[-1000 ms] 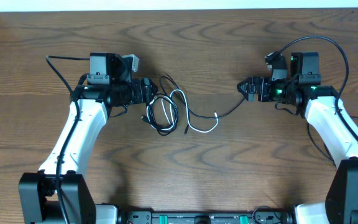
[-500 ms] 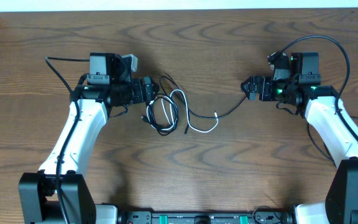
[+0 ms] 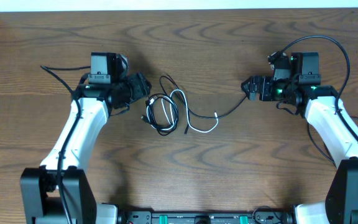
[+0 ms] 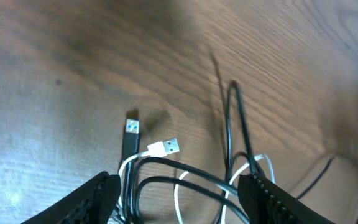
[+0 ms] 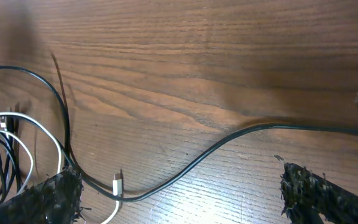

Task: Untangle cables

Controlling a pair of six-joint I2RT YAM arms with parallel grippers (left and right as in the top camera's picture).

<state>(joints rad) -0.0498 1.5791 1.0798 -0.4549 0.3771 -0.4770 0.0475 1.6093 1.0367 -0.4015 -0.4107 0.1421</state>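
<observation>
The black cord [image 3: 161, 116] lies in loops at the table's middle, and one strand [image 3: 229, 111] runs right toward my right gripper [image 3: 247, 87]. The white cord [image 3: 202, 129] loops through it. My left gripper [image 3: 144, 86] is open just left of the coil. In the left wrist view the black cord [image 4: 235, 118] and white cord [image 4: 179, 186] lie between and below the open fingers [image 4: 178, 183], with a black plug [image 4: 130, 129] and a white plug [image 4: 168, 148] side by side. In the right wrist view the open fingers [image 5: 178, 174] straddle the black strand [image 5: 229, 140] and a white plug [image 5: 117, 184].
Thicker black arm wires [image 3: 340, 50] [image 3: 58, 71] arc over the right arm and trail left of the left arm. The wooden table [image 3: 185, 180] has a pale far edge [image 3: 179, 5].
My left gripper has drawn back slightly left and turned, with its arm wire shifting. The cables and the right arm look unchanged.
</observation>
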